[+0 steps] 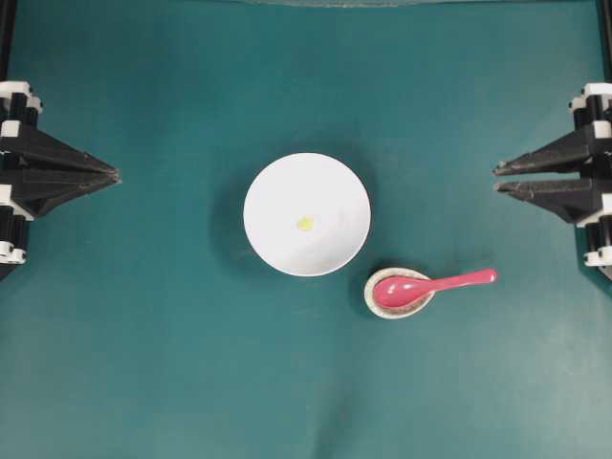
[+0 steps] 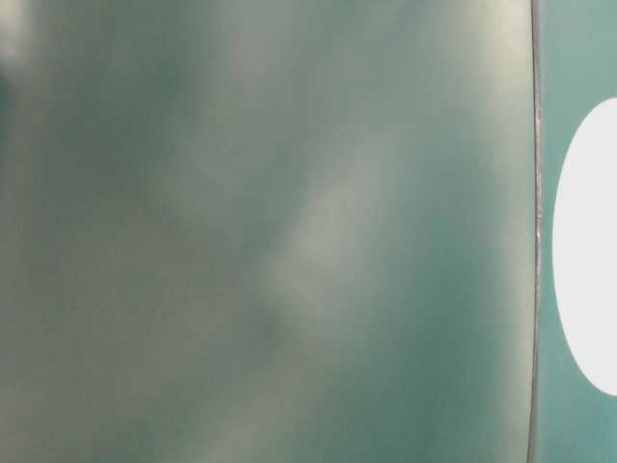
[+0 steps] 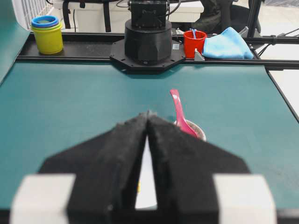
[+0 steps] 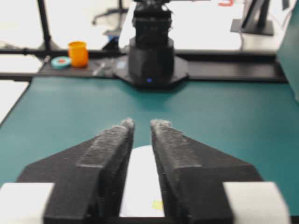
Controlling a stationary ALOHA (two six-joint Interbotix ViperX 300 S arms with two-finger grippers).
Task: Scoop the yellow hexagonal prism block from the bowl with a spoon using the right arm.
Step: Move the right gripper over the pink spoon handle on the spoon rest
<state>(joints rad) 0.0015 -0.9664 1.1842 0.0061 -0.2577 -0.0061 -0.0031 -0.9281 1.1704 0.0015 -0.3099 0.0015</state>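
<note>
My black fingers (image 4: 117, 154) look rough and foam-like; the pink-red spoon (image 1: 426, 286) shines glossy, the plain white bowl (image 1: 306, 191) smooth, the teal tabletop (image 1: 143, 363) matt.

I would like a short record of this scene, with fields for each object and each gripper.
bowl: white bowl, middle of the teal table
block: yellow block inside the bowl, near its centre
spoon: pink spoon, scoop in the rest, handle pointing toward the right arm
left gripper: left gripper shut, empty, at the table's left edge
right gripper: right gripper slightly open, empty, at the right edge
</note>
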